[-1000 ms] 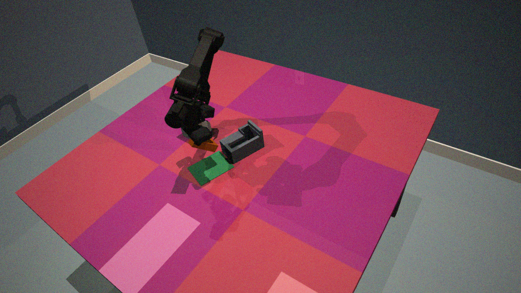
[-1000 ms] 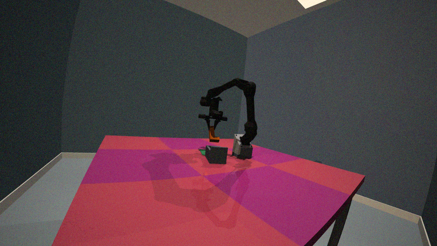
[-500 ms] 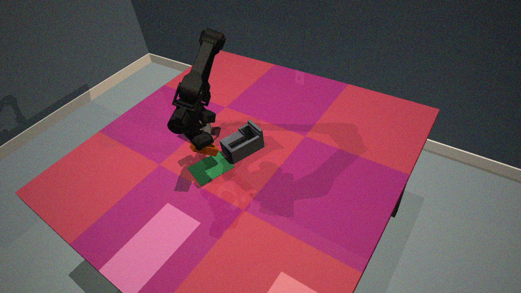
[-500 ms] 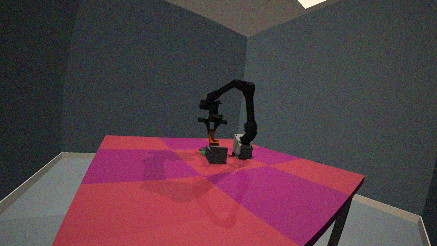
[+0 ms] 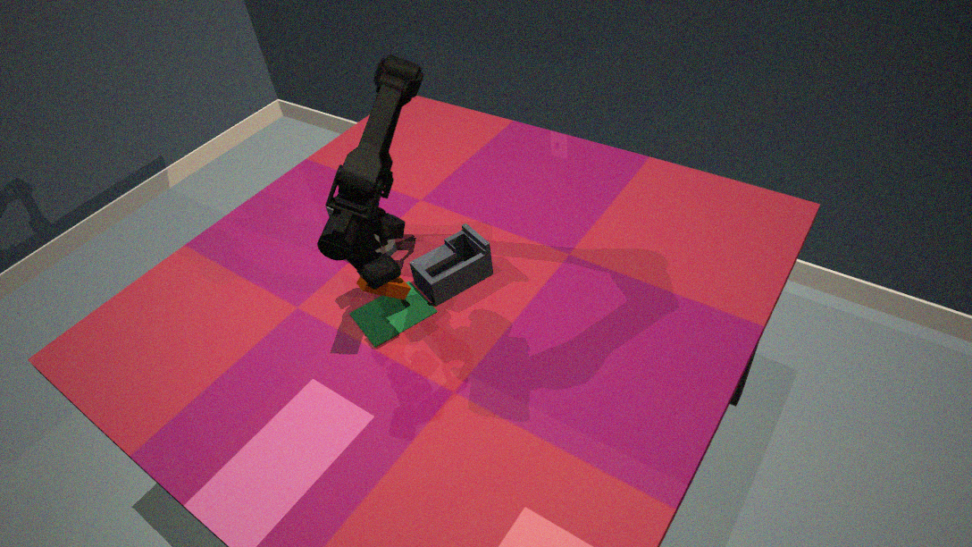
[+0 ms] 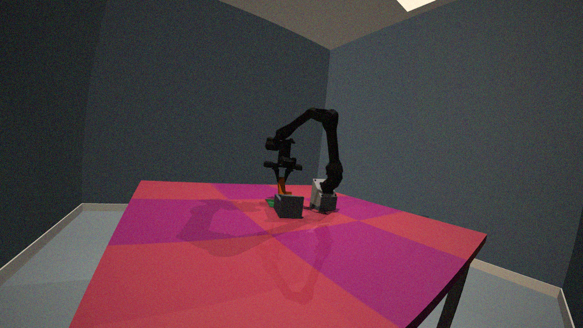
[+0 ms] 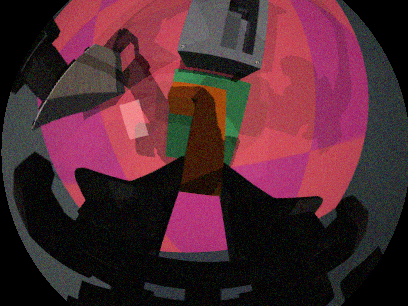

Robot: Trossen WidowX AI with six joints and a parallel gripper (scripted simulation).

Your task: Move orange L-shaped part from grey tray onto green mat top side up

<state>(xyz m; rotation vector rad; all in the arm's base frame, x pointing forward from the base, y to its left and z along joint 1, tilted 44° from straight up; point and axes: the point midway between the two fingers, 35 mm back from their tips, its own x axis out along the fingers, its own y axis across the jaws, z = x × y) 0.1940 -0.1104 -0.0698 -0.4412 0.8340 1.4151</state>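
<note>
1. One black six-joint arm (image 5: 370,153) bends over a red and magenta checkered table (image 5: 679,224). One gripper (image 6: 282,179) hangs at its end, near the middle of the exterior view.

2. The fingers are clenched on one orange L-shaped part (image 6: 281,187). It hangs upright from the gripper, foot at the bottom, above the table surface.

3. One grey tray (image 5: 454,266) sits at the centre of the top view, its L-shaped pocket showing no part inside. One green mat (image 5: 390,316) lies just beside the tray, toward the lower left of the frame.

4. In the top view the part (image 5: 389,288) is only an orange sliver under the gripper (image 5: 381,273), at the mat's upper edge. Whether it touches the mat cannot be told from there.

5. The exterior view shows what the top view hides: the part's full upright length and the arm's pale grey base block (image 6: 320,194), just right of the tray (image 6: 288,206). Of the mat (image 6: 269,201) it shows only a thin green strip behind the tray.

6. The wrist view looks down along the part (image 7: 202,149), which overlaps the mat (image 7: 236,109) in the centre of the frame, with the tray (image 7: 216,32) and its dark pocket at top centre. The grey base block (image 7: 83,83) appears at the upper left.
</note>
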